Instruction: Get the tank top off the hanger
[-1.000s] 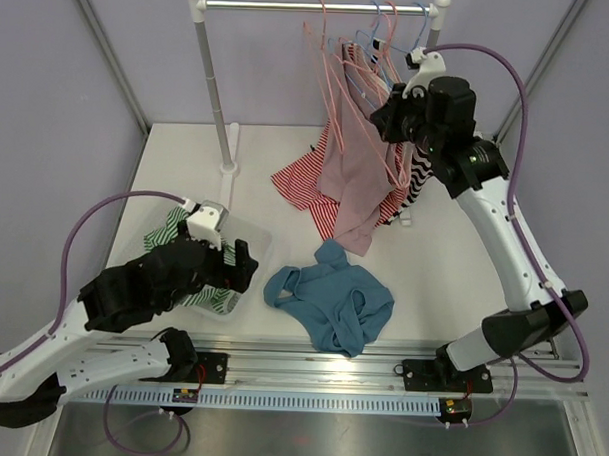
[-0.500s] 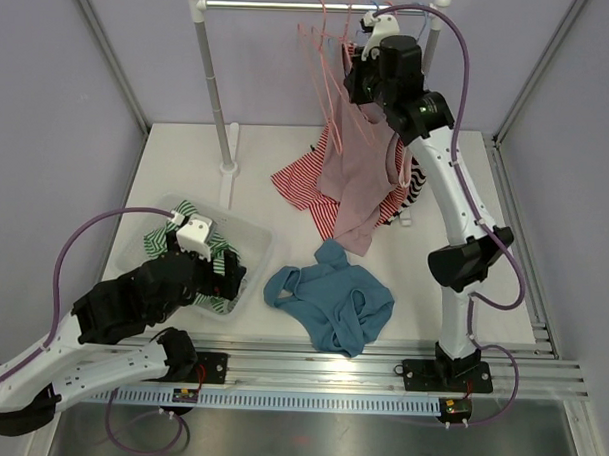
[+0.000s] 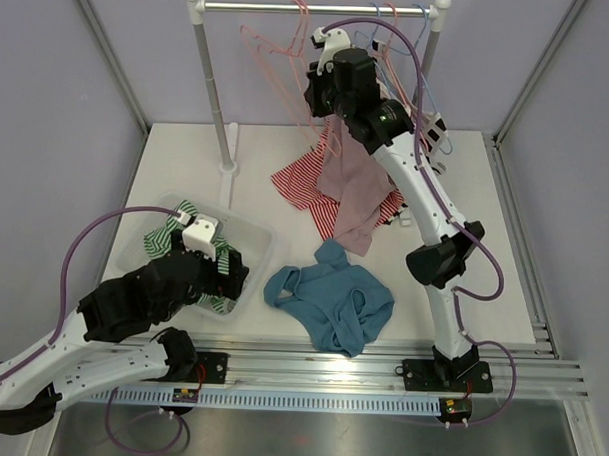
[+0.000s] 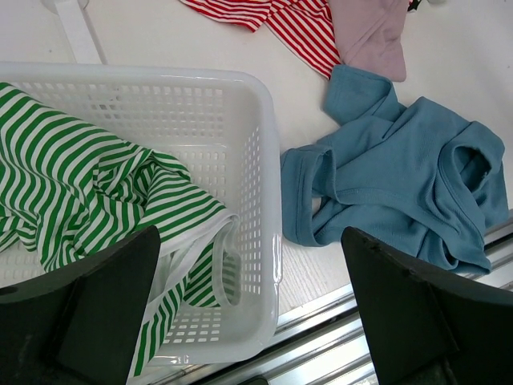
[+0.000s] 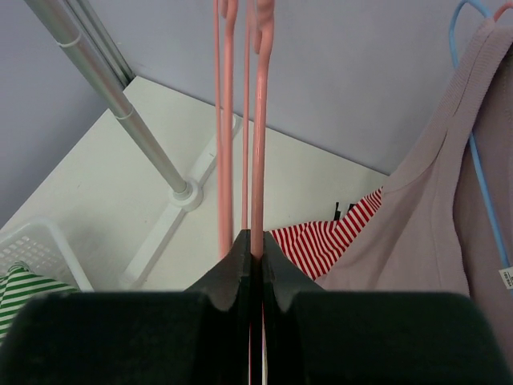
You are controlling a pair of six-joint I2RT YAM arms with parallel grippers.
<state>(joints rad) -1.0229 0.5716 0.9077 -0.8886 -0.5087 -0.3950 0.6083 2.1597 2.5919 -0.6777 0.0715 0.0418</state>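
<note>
Since a moment ago, the right arm has swung left along the silver rail (image 3: 252,5), and the pink hanger (image 5: 258,120) has slid left with it. The right gripper (image 5: 255,245) is squeezed tight on the thin pink bars of that hanger, and the bars that show above the fingers have no cloth on them.

The tank top (image 3: 348,180) is a dusty pink. It hangs down under the rail, just to the right of the held hanger, and its bottom end rests on the table. The arm hides its top in the high view. In the right wrist view, one strap runs up beside a blue hanger (image 5: 481,160), but it is not clear whether the strap is hooked on it.

A red and white striped cloth (image 3: 298,180) lies partly under the tank top. A blue shirt (image 3: 332,299) lies crumpled near the front edge. The left gripper (image 4: 247,241) is spread wide and holds nothing. It hangs over a white basket (image 4: 268,160) with a green striped cloth (image 4: 80,184) inside.

The table (image 3: 187,164) is white, and the walls (image 3: 89,100) are pale purple.
</note>
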